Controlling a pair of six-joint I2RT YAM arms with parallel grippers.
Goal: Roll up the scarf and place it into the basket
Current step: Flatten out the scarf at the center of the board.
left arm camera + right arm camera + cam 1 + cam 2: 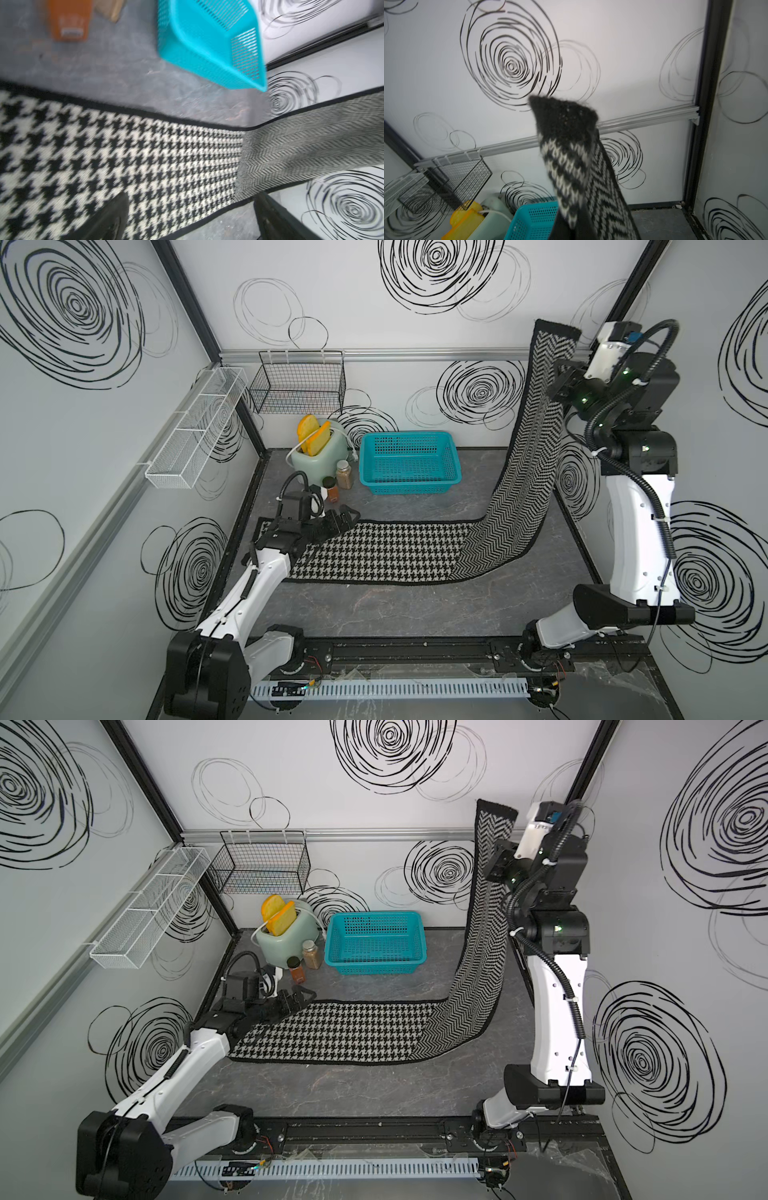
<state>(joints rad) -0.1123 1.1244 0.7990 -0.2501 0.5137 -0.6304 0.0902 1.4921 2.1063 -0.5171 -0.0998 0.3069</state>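
The scarf (374,556) lies across the table, houndstooth face up on its left stretch. Its chevron stretch (482,952) climbs up to the right, where my right gripper (559,379) is shut on its edge, high near the back right corner. The scarf's black end (562,116) stands up past the grip. My left gripper (351,519) hovers open, low over the scarf's left part near its far edge. In the left wrist view its fingers (112,218) straddle the near hem with nothing held. The turquoise basket (409,488) sits empty at the back middle, also seen as the basket (187,41) and the basket (533,220).
A mint toaster (318,454) with yellow toast stands left of the basket, with two spice jars (344,475) in front of it, close to my left wrist. A black wire basket (297,385) and a white mesh rack (195,427) hang on the walls.
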